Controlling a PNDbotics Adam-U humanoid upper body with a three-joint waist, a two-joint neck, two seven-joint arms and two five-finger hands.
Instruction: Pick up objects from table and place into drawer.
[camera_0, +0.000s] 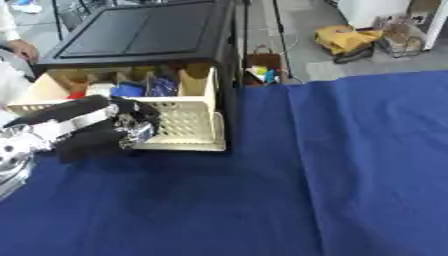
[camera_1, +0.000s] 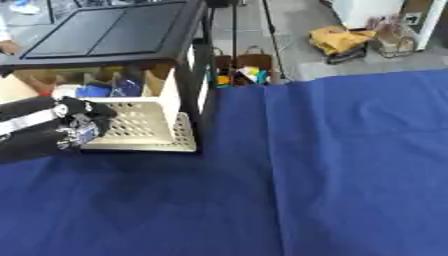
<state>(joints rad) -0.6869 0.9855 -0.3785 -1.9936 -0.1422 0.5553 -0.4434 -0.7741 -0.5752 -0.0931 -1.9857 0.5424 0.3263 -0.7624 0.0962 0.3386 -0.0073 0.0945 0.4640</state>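
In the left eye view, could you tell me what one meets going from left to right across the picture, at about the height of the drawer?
Left hand → cream perforated drawer pulled out of the black cabinet → blue tablecloth, bare to the right edge.

Grey floor (camera_0: 306, 30) beyond blue-clothed table (camera_0: 350, 175); yellow bag (camera_0: 346, 37) lying there

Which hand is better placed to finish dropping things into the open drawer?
Left, probably. The left hand is at the front of the cream drawer, fingers curled, though what it holds is unclear. The right hand shows in neither view.
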